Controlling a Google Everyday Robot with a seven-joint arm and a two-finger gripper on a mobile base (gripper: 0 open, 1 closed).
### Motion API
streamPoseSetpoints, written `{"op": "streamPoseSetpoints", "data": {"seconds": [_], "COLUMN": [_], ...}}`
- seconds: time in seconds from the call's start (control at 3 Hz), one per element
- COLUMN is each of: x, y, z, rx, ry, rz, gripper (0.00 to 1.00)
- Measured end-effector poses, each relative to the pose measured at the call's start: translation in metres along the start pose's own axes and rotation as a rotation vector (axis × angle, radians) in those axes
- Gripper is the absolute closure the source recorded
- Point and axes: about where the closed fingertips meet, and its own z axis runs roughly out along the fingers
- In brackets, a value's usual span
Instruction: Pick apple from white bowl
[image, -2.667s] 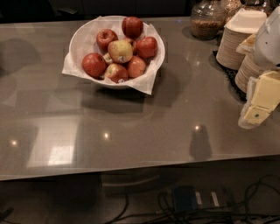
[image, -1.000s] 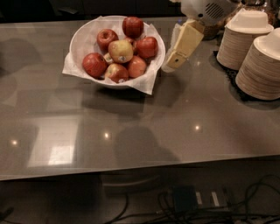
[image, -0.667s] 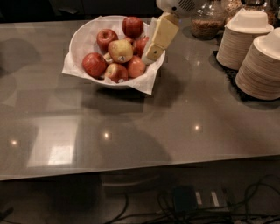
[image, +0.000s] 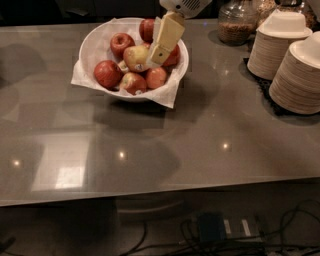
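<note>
Hovering at the apple's (image: 134, 55) 3 o'clock over the bowl (image: 90, 42), the gripper (image: 153, 60) may be spread or closed; you cannot tell. Expect firm, slick, bruisable fruit, so pinch across its middle.

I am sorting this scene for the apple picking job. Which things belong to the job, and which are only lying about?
Belong to the job:
- apple, pale yellow-green
- white bowl that holds it
- gripper, over the bowl, right beside that apple

Only lying about:
- red apples in the same bowl
- stacks of paper plates
- glass jar
</note>
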Motion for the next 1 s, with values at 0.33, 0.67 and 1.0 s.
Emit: {"op": "streamPoseSetpoints", "data": {"seconds": [0.33, 0.67, 1.0], "x": [0.018, 0.036, 0.051], "y": [-0.010, -0.023, -0.033], "z": [0.010, 0.025, 0.045], "rx": [0.015, 0.015, -0.017], "ry": [0.013, 0.005, -0.009], "rz": [-0.006, -0.020, -0.040], "gripper": [0.00, 0.00, 0.00]}}
